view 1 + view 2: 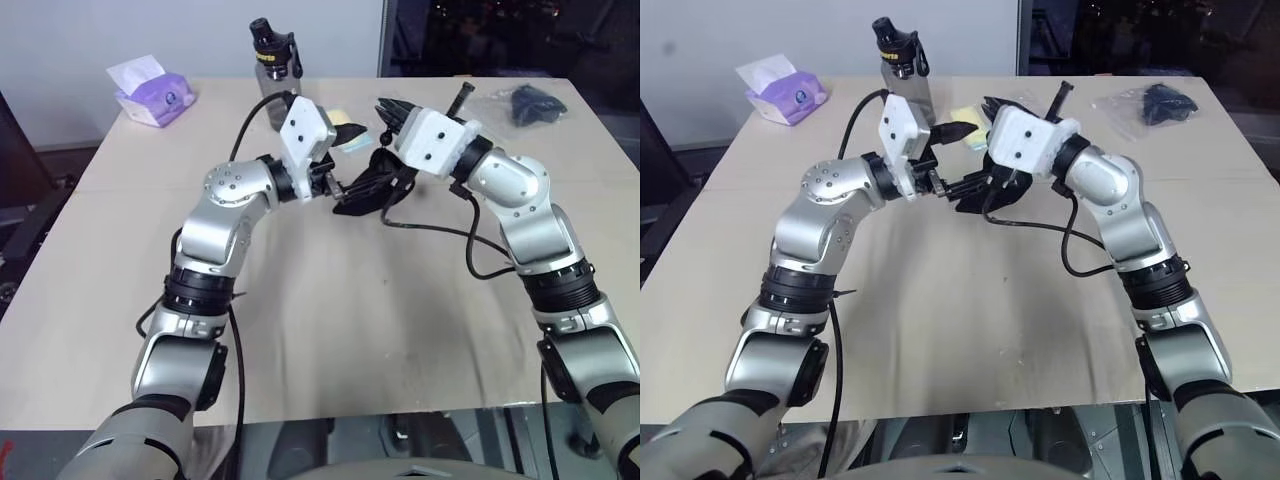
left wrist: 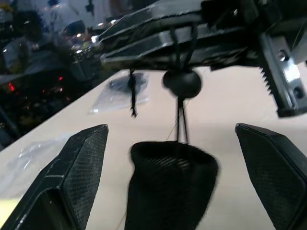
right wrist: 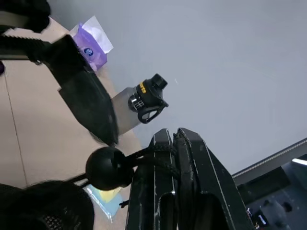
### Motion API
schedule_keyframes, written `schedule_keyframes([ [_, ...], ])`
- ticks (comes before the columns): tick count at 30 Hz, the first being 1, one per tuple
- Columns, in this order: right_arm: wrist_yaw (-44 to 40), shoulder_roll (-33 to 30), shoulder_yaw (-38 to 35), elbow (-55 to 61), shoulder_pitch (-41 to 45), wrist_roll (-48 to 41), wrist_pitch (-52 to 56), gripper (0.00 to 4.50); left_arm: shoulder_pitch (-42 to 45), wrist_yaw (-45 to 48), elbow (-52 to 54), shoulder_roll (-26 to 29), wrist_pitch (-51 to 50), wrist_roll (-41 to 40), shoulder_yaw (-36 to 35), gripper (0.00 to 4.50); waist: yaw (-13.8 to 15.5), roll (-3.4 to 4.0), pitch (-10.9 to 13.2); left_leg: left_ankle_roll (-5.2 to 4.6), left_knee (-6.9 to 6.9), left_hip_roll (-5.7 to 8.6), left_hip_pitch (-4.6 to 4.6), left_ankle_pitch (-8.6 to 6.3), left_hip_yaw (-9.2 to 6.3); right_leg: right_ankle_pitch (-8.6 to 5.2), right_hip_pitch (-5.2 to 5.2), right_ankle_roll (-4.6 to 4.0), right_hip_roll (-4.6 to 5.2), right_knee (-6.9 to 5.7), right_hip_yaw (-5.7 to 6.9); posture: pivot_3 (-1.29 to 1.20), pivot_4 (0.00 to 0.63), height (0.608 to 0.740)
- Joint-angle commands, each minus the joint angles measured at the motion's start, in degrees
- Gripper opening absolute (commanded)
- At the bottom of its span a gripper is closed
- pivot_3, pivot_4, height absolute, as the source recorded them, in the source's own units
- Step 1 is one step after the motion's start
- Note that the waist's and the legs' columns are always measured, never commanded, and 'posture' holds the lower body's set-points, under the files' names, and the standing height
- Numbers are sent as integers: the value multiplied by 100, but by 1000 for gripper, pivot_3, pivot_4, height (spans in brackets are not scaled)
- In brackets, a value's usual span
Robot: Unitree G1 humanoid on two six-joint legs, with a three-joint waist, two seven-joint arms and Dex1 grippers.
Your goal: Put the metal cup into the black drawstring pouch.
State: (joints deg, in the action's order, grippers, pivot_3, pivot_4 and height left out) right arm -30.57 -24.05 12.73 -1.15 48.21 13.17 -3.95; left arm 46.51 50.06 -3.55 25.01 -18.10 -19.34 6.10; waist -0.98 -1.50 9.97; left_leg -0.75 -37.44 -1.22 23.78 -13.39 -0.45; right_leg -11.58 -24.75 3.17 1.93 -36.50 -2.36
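Note:
The black drawstring pouch [image 1: 362, 190] hangs above the table by its cord, toggle [image 2: 182, 84] just above its mouth. My right gripper [image 3: 175, 139] is shut on that cord and holds the pouch up near the table's far middle. My left gripper [image 2: 170, 128] is open, one finger [image 2: 76, 177] on each side of the pouch [image 2: 170, 187], not touching it. The two hands sit close together, the left gripper [image 1: 958, 158] pointing toward the right one [image 1: 995, 105]. The metal cup is hidden or out of view.
A grey bottle with a black cap [image 1: 272, 60] stands at the far edge. A purple tissue pack [image 1: 150, 92] lies at the far left, and a clear plastic bag with a dark item [image 1: 535, 103] at the far right. A yellow-green pad [image 1: 352, 142] lies behind the hands.

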Motion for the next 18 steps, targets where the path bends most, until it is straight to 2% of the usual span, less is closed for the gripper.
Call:
schedule_keyframes([
  [1, -8, 38, -52, 274, 151, 3, 7, 0, 202, 57, 16, -96, 98, -87, -133, 4403, 1, 0, 0, 0, -1, 0, 0, 0, 0, 0, 0, 0, 0, -1, -1, 0, 150, 740],
  [18, -175, 206, 58, 522, 69, 79, 150, 0, 453, 284, -374, -527, 251, -153, -220, 4403, 1, 0, 0, 0, -4, 0, -3, 1, -3, 0, -3, 0, -1, -16, 0, 0, 150, 740],
])
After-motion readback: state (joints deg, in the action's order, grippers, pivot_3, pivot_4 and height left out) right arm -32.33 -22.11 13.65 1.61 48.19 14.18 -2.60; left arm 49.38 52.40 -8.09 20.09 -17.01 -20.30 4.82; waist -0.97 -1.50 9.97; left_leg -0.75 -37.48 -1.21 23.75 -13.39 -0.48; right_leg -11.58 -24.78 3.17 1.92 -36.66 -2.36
